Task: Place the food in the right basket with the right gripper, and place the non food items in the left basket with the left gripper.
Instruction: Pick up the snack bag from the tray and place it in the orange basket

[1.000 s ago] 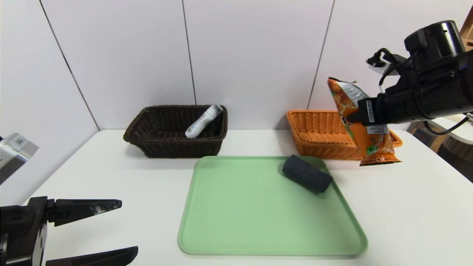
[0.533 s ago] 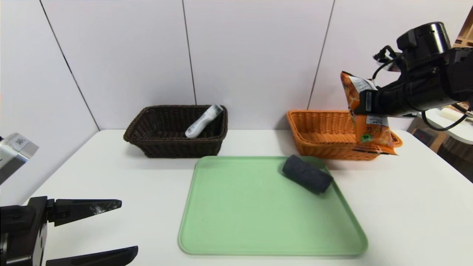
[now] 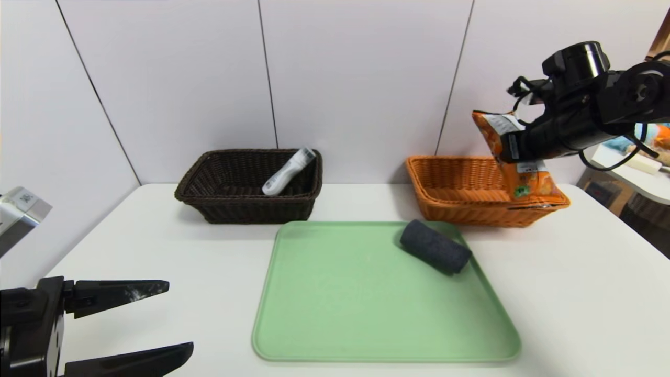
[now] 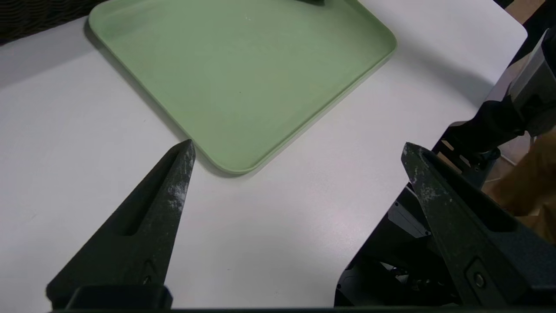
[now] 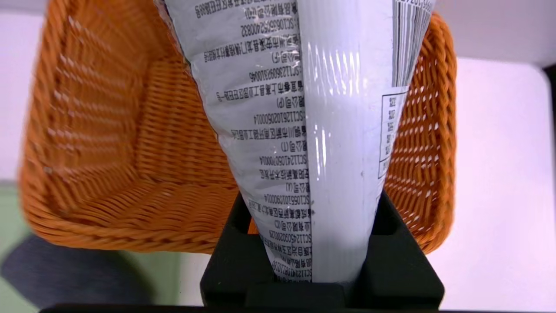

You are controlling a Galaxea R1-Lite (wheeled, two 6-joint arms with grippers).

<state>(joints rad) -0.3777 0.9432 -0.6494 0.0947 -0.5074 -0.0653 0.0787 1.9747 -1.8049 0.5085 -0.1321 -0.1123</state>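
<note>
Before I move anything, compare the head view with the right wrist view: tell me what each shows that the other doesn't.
Only the head view: the dark brown basket with the white tube in it, and the open left gripper.
Only the right wrist view: rows of small print on the packet.
Both: the packet gripped by the right gripper, the orange-brown basket, the dark cloth roll.

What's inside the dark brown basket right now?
A white tube leans inside the dark brown basket, its capped end up at the rim. The front wall hides part of the floor, so anything low there can't be seen.
</note>
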